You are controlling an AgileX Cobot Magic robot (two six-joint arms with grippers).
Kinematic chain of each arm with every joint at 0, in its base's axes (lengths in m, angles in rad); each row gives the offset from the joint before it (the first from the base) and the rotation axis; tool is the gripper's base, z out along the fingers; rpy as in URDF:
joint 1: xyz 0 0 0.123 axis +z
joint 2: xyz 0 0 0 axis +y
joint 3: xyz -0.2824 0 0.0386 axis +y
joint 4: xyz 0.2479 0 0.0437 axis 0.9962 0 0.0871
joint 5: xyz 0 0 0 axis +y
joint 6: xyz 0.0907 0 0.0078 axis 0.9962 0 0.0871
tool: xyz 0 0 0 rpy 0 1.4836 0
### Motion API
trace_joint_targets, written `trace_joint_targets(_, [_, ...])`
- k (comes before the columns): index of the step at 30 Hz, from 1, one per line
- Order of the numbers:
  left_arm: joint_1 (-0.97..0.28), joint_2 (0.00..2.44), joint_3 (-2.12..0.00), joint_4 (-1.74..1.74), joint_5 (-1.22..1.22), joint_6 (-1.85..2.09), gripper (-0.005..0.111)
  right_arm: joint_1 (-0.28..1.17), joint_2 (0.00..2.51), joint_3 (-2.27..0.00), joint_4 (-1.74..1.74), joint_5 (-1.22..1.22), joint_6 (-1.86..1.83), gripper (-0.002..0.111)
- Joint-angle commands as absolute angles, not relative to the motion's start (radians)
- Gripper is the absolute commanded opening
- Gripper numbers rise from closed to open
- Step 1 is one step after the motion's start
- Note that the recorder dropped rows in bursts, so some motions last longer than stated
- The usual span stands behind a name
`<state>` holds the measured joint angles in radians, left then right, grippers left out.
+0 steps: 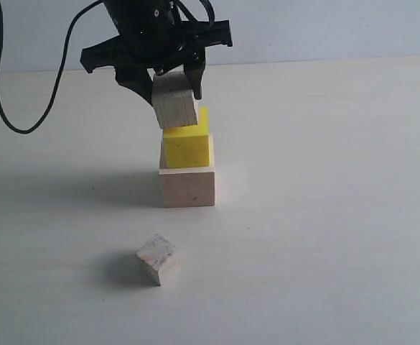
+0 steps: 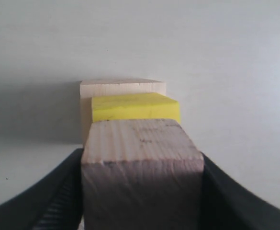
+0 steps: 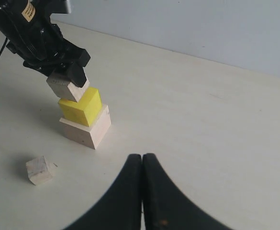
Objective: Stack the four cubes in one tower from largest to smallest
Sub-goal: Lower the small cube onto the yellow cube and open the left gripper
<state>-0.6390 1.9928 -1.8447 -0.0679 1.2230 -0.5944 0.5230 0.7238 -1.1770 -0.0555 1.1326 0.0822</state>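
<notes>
So, small pale wooden cube (image 1: 175,108) pinched by left gripper (image 1: 170,88) on opposite sides: probably light, rigid, grippy. Tilted over bright yellow cube (image 1: 188,147), might topple. Right gripper (image 3: 142,159) pressed together.

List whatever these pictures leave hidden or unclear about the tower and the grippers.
- Left wrist view: the held small cube covers the near part of the yellow cube, hiding any contact between them.
- Left wrist view: the large cube shows only a strip; the loose small cube lies outside the frame.
- Exterior view: the left gripper has its arm cut by the top edge; the right gripper is out of frame.
</notes>
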Motion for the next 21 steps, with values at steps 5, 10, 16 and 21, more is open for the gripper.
trace_joint_targets(5, [-0.639, 2.012, -1.856, -0.075, 1.221, -0.583, 0.0, 0.524, 0.721, -1.172, -0.054, 1.105, 0.082, 0.0])
trace_joint_targets(10, [-0.639, 2.014, -1.861, -0.099, 1.221, -0.58, 0.0, 0.524, 0.721, -1.172, -0.054, 1.105, 0.082, 0.0])
trace_joint_targets(16, [-0.641, 2.014, -1.888, -0.111, 1.221, -0.575, 0.0, 0.524, 0.721, -1.172, -0.054, 1.105, 0.082, 0.0])
trace_joint_targets(21, [-0.641, 2.02, -1.889, -0.111, 1.221, -0.575, 0.0, 0.524, 0.721, -1.172, -0.054, 1.105, 0.082, 0.0])
